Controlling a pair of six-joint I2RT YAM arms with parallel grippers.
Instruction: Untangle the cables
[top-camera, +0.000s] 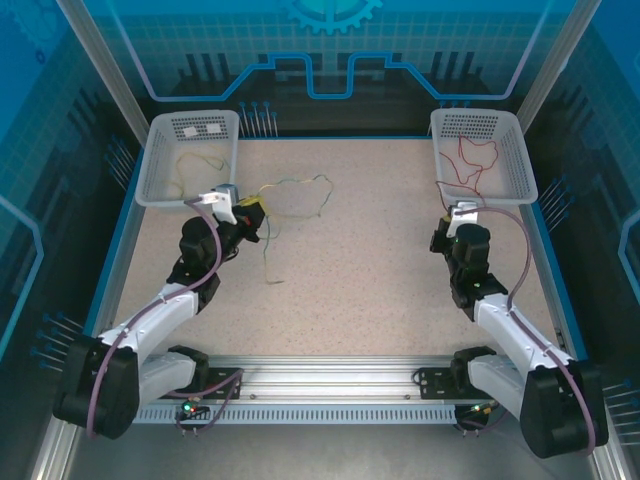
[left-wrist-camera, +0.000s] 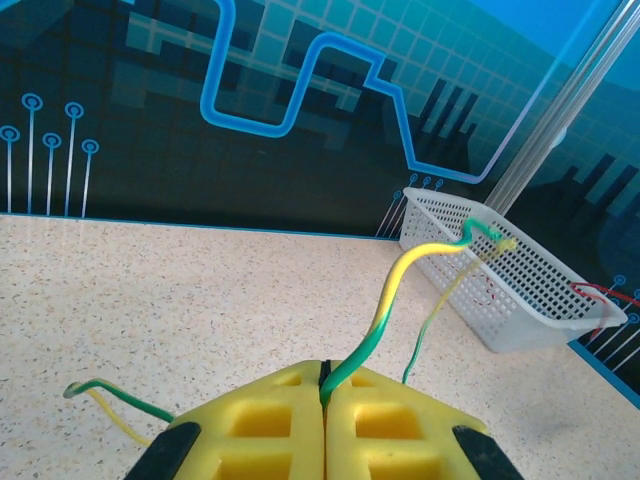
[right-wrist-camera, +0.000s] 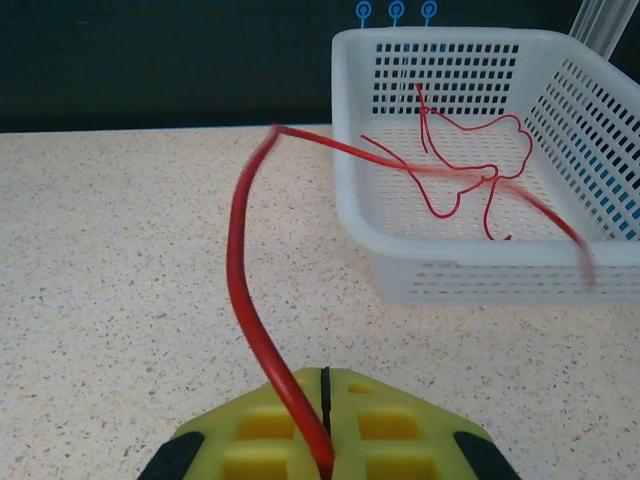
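Note:
A green-and-yellow cable (top-camera: 300, 183) is held up in wavy loops above the table right of the left basket (top-camera: 158, 170). My left gripper (top-camera: 256, 212) is shut on it; in the left wrist view the cable (left-wrist-camera: 400, 290) rises from between the closed yellow pads (left-wrist-camera: 260, 420) of the gripper (left-wrist-camera: 325, 385). A pale yellow-green cable (top-camera: 195, 160) lies inside the left basket. My right gripper (top-camera: 446, 208) sits just in front of the right basket (top-camera: 520, 160), shut on a red cable (right-wrist-camera: 240, 270) that arches over the rim into that basket (right-wrist-camera: 400, 270). More red cable (right-wrist-camera: 470, 180) is coiled inside.
Both white mesh baskets stand at the table's far corners, against the blue back wall. Speckled tabletop (top-camera: 370, 270) stretches between the two arms. A metal rail (top-camera: 330, 385) runs along the near edge.

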